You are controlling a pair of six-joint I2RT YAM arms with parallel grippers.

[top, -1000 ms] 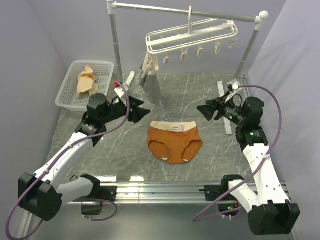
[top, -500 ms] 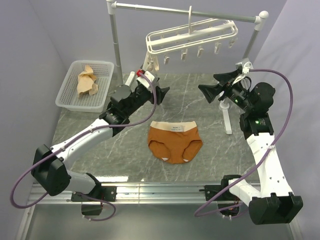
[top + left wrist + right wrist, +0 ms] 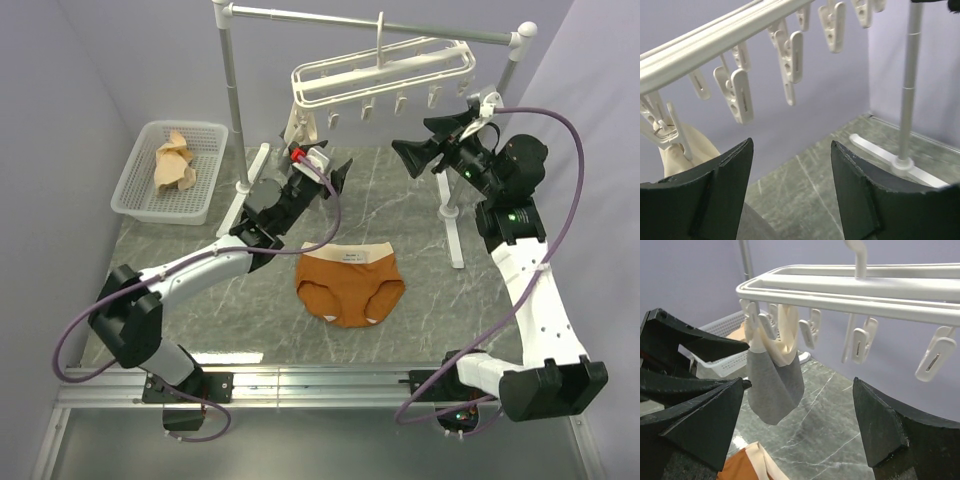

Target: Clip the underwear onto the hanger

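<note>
The rust-orange underwear (image 3: 350, 283) with a beige waistband lies flat on the table, and its corner shows in the right wrist view (image 3: 742, 465). The white hanger (image 3: 380, 73) hangs from the rail by its hook, with clips (image 3: 737, 95) dangling below; it also shows in the right wrist view (image 3: 850, 295). My left gripper (image 3: 335, 178) is open and empty, raised below the hanger's left end. My right gripper (image 3: 418, 148) is open and empty, raised below the hanger's right part. Both are well above the underwear.
A grey-and-beige garment (image 3: 772, 382) hangs clipped at the hanger's left end. A white basket (image 3: 140, 190) with a light tan cloth (image 3: 173, 160) stands at the back left. The grey rail (image 3: 370, 22) rests on white posts (image 3: 232, 90), with foot bars on the table (image 3: 452, 235).
Both arms have risen toward the hanger. The left gripper moved right and back, the right gripper moved up and back. The underwear has not moved.
</note>
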